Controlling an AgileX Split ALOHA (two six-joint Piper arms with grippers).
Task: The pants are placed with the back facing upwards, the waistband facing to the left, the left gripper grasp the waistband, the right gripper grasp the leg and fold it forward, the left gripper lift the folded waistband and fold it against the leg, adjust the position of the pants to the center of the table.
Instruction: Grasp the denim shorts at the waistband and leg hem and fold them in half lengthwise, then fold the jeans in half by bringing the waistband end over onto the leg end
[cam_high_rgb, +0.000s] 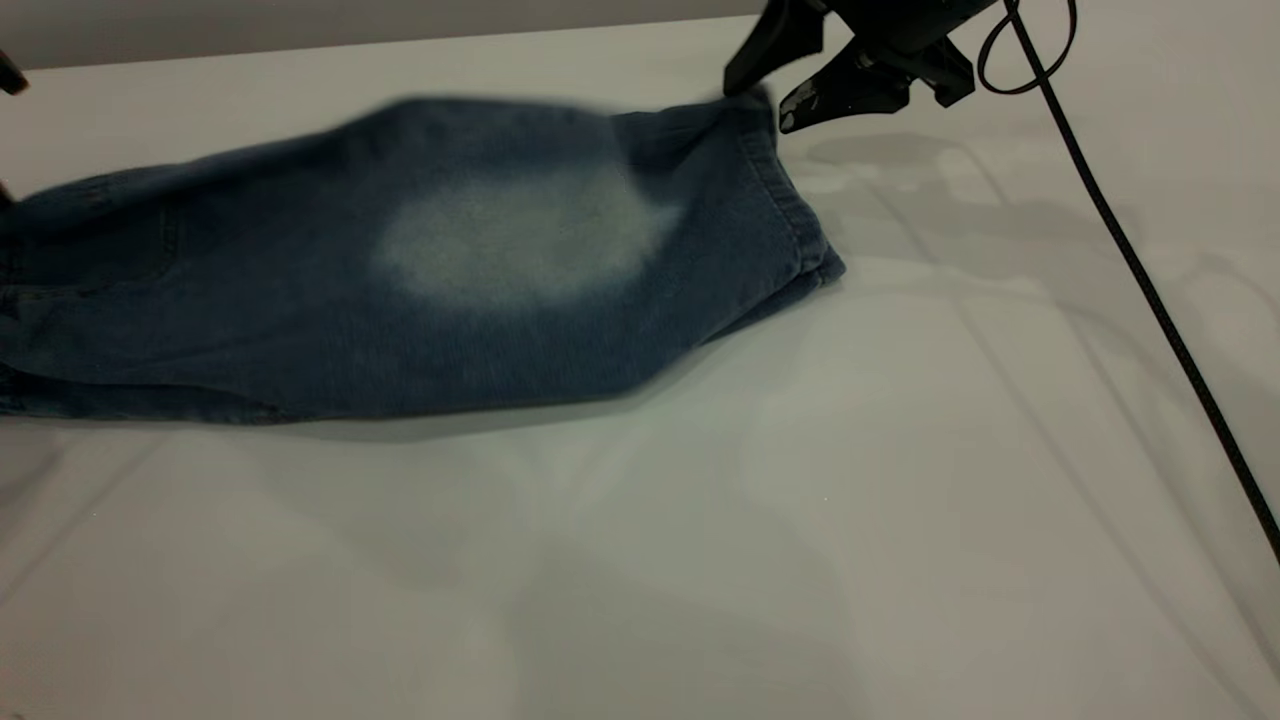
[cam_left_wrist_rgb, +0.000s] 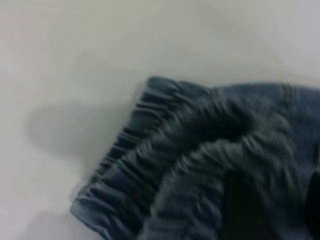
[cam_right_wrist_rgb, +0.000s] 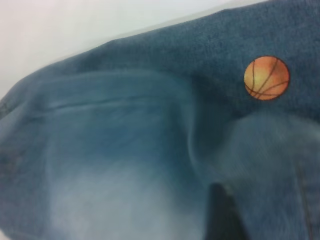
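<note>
Denim pants (cam_high_rgb: 430, 270) are lying on the tabletop (cam_high_rgb: 700, 520), their hem just beside the right end effector (cam_high_rgb: 780, 100), seemingly released, so the leg risks slipping; left's state I cannot tell.

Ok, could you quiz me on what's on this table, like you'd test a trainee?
1. True or false: the faded blue denim pants are on the white table.
2. Which picture is on the pants? A orange basketball, B star, C flower.
3. Fill in: the right gripper is at the pants' ______, far from the gathered elastic waistband.
Key: 1 true; 2 A; 3 leg hem.
</note>
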